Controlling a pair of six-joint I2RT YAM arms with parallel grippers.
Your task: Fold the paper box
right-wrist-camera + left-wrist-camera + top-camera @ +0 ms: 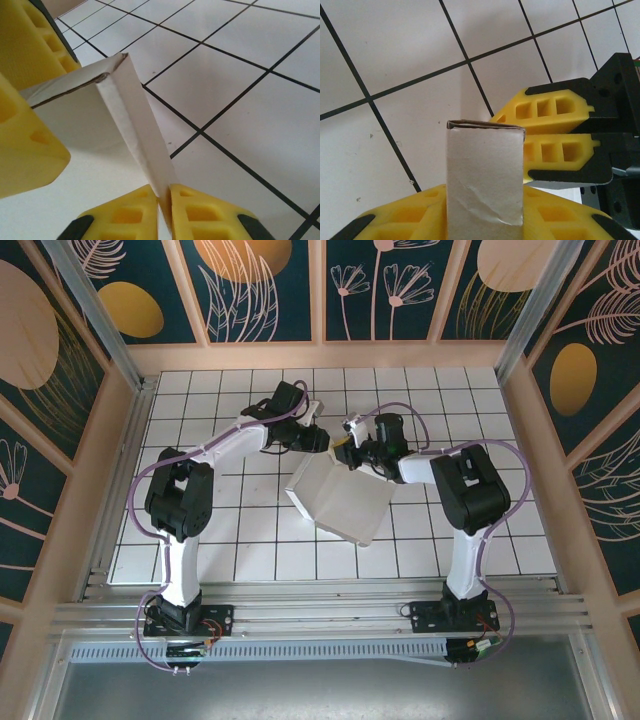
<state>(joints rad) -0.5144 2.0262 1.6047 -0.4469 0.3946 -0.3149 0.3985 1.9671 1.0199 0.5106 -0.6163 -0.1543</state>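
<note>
The paper box (340, 502) is thin white card, matt, its cut edge brownish and one flap creased (a bit crumpled up close). The right tool (164, 192) has dull yellow moulded-plastic fingers (130, 212). The bench (200, 405) is smooth white with a faint sheen; the frame rail (300, 618) is brushed metal.

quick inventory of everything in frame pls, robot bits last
white thin-cardboard paper box: one, white, partly folded at table centre, between the grippers.
tiled table with black grid lines: one, white, under everything.
printed wall panels: several, dark teal with orange and pink plant shapes, on three sides.
metal rails: several, silver, near edge by the arm bases.
thin cables: two, purple, looping beside the arms.
left arm: one, white and black, from near left.
right arm: one, white and black, from near right.
left gripper: one, yellow fingers, shut on an upright box flap.
right gripper: one, yellow fingers, pinching a box panel.
</note>
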